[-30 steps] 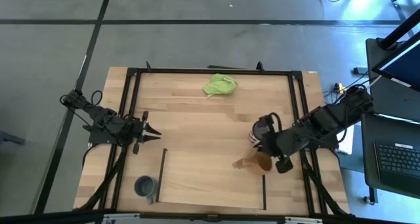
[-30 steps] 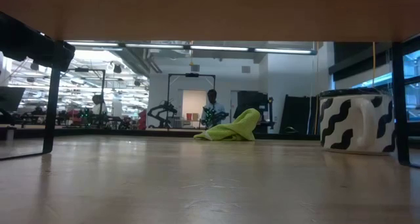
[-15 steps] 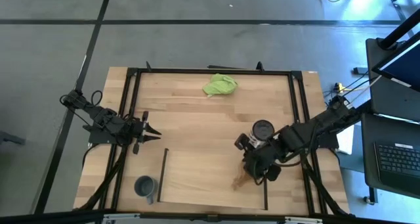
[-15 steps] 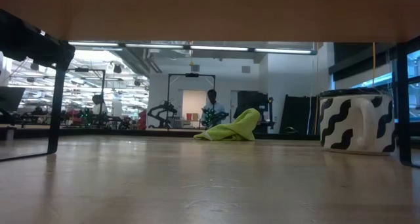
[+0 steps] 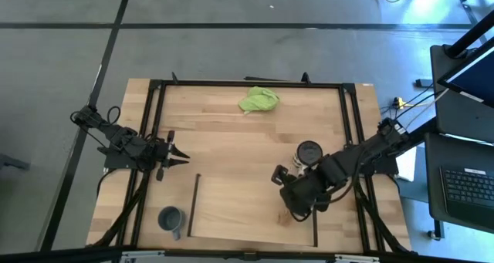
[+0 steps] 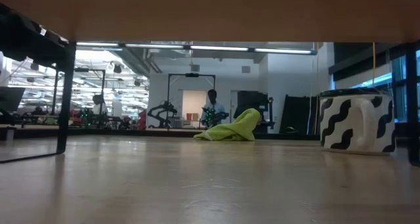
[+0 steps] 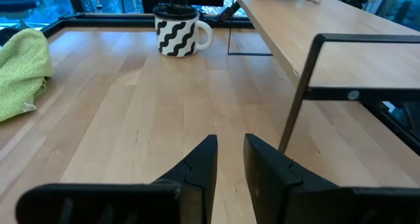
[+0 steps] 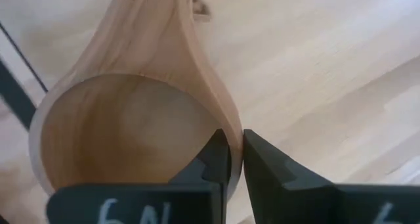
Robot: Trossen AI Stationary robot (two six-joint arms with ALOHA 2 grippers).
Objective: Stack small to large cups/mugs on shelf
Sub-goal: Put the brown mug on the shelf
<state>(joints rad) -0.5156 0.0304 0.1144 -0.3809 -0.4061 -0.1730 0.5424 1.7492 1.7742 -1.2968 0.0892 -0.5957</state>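
The right pincer pinches the wooden cup by its rim, over the shelf near its right bar. Placing is in hand; next it must lower and release. The white mug stands just beyond the shelf, the blue-grey mug beside its left bar. Farther left, the left pincer waits, slightly spread.

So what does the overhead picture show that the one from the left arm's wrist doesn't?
Only the overhead view shows the blue-grey mug beside the shelf, and the right pincer gripping the wooden cup over it. Only the left wrist view shows the left pincer close up, slightly open and empty. Both show the white mug and the green cloth.
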